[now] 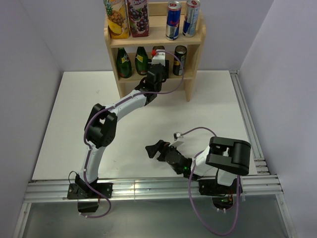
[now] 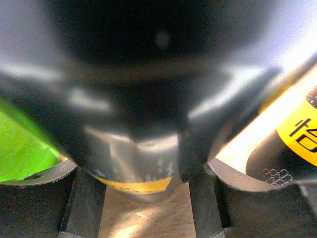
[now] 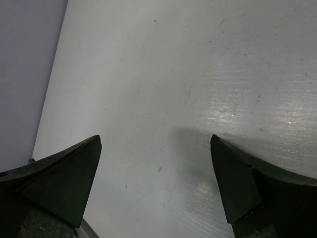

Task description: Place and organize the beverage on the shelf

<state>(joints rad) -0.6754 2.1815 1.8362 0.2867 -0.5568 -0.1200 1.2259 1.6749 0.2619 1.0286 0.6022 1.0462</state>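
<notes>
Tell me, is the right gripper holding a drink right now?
No, the right gripper is open, its fingers apart with only bare white table between them.

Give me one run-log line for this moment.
left end effector: shut on dark can, at shelf middle tier | right end effector: open, empty, over table

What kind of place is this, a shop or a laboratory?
Most likely a robot test bench in a laboratory, not a shop: plain panels close in a white table, metal rails run along its near edge, and one small wooden shelf holds the drinks.
</notes>
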